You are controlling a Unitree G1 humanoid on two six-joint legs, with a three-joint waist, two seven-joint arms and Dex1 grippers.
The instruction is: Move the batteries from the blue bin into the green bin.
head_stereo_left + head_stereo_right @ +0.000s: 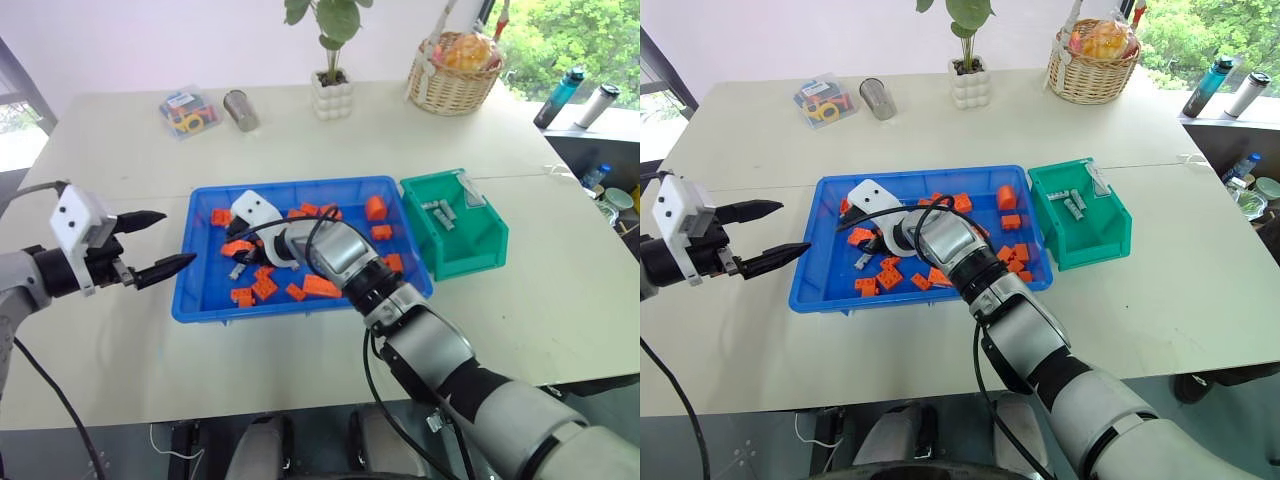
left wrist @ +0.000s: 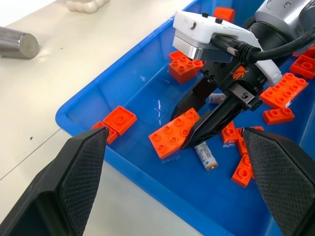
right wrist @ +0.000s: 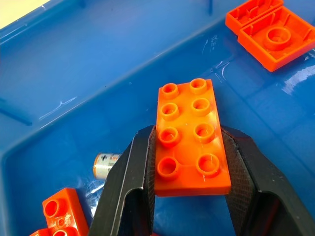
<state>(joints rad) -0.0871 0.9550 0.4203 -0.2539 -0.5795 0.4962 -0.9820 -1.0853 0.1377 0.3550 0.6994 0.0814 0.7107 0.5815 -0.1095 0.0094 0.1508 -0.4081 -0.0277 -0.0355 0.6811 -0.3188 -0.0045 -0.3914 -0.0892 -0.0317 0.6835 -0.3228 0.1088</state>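
The blue bin [image 1: 207, 285] lies mid-table with several orange bricks in it. My right gripper [image 3: 189, 135] is down in its left half, shut on an orange brick [image 3: 189, 142] whose long sides sit against both fingers. A grey battery [image 2: 205, 155] lies on the bin floor just beside and below that brick, also seen as the battery [image 3: 105, 164]. The green bin [image 1: 470, 255] stands against the blue bin's right end and holds batteries [image 1: 440, 213]. My left gripper [image 1: 178, 238] hovers open just outside the blue bin's left rim, holding nothing.
At the table's far side stand a wicker basket [image 1: 455, 75], a white plant pot [image 1: 332, 97], a metal cup [image 1: 241, 110] on its side and a clear box [image 1: 188, 110] of coloured parts. Two bottles [image 1: 560, 97] stand off the table's right.
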